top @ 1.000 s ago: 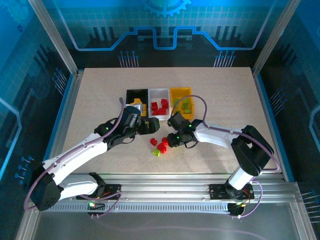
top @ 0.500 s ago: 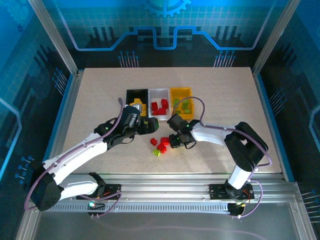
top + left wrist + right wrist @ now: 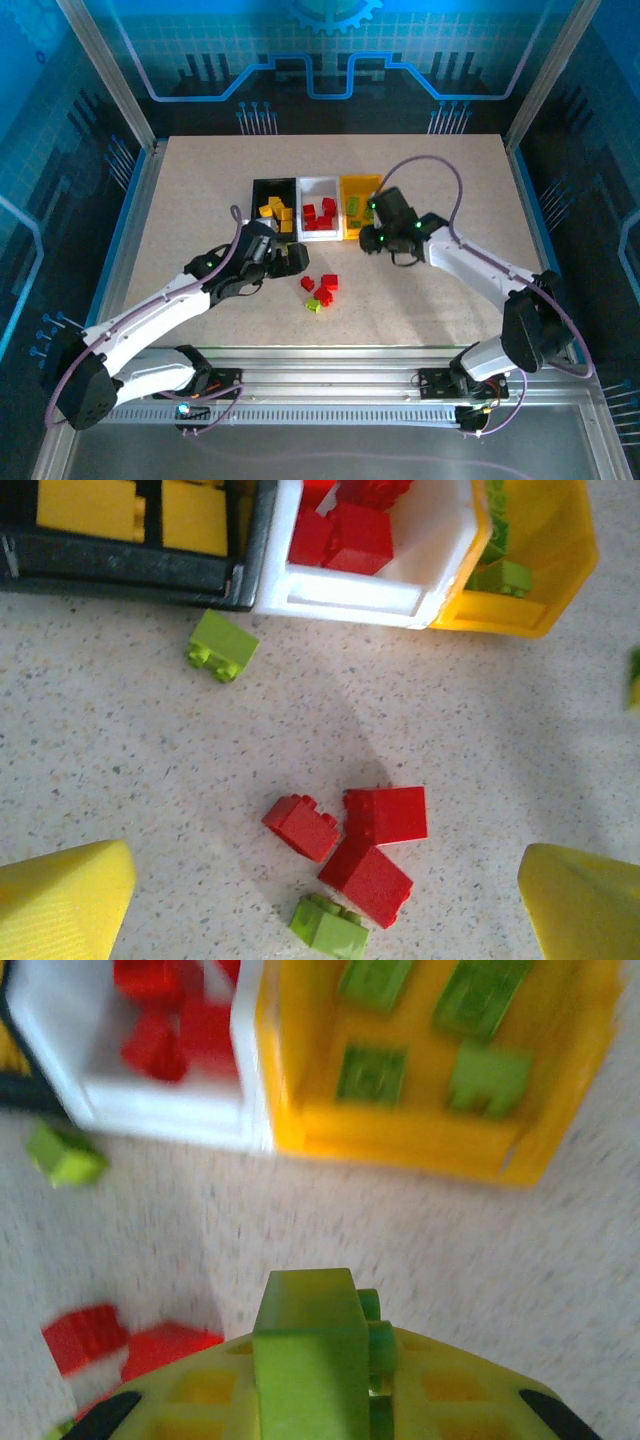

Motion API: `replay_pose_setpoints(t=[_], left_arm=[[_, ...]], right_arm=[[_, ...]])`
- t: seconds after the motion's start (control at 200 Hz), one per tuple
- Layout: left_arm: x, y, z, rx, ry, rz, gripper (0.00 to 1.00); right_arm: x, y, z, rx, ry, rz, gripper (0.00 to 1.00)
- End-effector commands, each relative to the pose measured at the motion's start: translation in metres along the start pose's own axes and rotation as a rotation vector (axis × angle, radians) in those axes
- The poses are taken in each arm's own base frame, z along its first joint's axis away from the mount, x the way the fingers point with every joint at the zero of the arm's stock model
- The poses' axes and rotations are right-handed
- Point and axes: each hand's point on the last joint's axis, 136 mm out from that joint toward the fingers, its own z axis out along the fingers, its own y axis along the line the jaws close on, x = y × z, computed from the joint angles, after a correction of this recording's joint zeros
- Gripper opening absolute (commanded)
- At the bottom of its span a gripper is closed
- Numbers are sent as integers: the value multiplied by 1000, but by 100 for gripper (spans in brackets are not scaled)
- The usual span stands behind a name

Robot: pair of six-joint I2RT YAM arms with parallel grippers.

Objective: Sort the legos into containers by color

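**Legos mostly in bins, one green brick gripped**

Legos (image 3: 320,290) lie in a small loose group on the worktop (image 3: 450,180), in front of three bins set side by side. The black bin (image 3: 130,568) holds yellow-orange bricks (image 3: 85,502). The white bin (image 3: 350,592) holds red bricks (image 3: 355,540). The yellow bin (image 3: 400,1150) holds four lime green bricks (image 3: 370,1072).

The loose group is three loose red bricks (image 3: 385,813) close together, with a loose green brick (image 3: 328,927) against the nearest of them. A lone green brick (image 3: 222,645) sits just beside the black bin's front wall.

The left jaws stand wide apart with nothing gripped, and the yellow fingers (image 3: 60,905) show on either side of the loose group. The right jaws are closed on a gripped green brick (image 3: 305,1335), held just in front of the yellow bin's front wall.
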Motion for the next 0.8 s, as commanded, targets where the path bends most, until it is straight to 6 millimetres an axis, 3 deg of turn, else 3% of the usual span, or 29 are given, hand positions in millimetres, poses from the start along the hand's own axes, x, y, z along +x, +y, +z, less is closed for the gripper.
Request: replay_pose_setpoints(t=[0.0, 0.205, 0.415, 0.6, 0.725, 0.795], left_arm=[[6, 16, -3, -44, -1, -33, 99], [11, 22, -5, -50, 5, -42, 99], [21, 28, -1, -58, 30, -56, 99], [22, 30, -1, -66, 36, -44, 99], [20, 28, 4, -54, 31, -35, 99], [18, 26, 10, -48, 28, -30, 93]], right_arm=[[-24, -16, 13, 55, 17, 28, 26], [-63, -31, 62, 141, 71, 78, 27], [-77, -41, 92, 198, 106, 119, 40], [-94, -28, 78, 145, 59, 118, 58], [-90, -13, 55, 94, 23, 102, 60], [-81, 0, 45, 56, 8, 81, 60]])
